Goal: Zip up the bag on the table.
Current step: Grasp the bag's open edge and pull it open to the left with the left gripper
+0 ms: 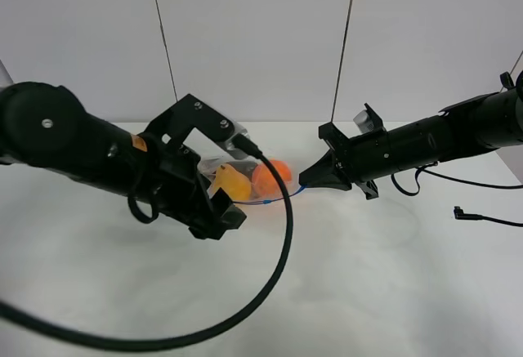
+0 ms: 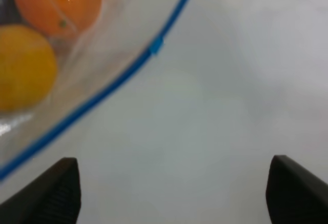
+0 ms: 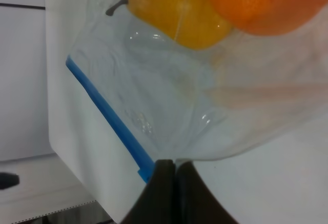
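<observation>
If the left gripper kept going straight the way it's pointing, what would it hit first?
Probably the bare table, just short of the blue zip strip of the bag. The open jaws of the left gripper frame only tabletop, though depth is hard to judge.

We count one bag (image 3: 169, 96) on one table (image 1: 368, 275). Inside it we see one orange fruit (image 1: 272, 177), one yellow fruit (image 1: 233, 184) and one dark item (image 2: 4, 6) that we cannot make out. The bag has one blue zip strip (image 3: 105, 112) with one small tab (image 2: 156, 45). We count two arms, each ending in one gripper: the left gripper (image 2: 174, 193) and the right gripper (image 3: 171, 183).
</observation>
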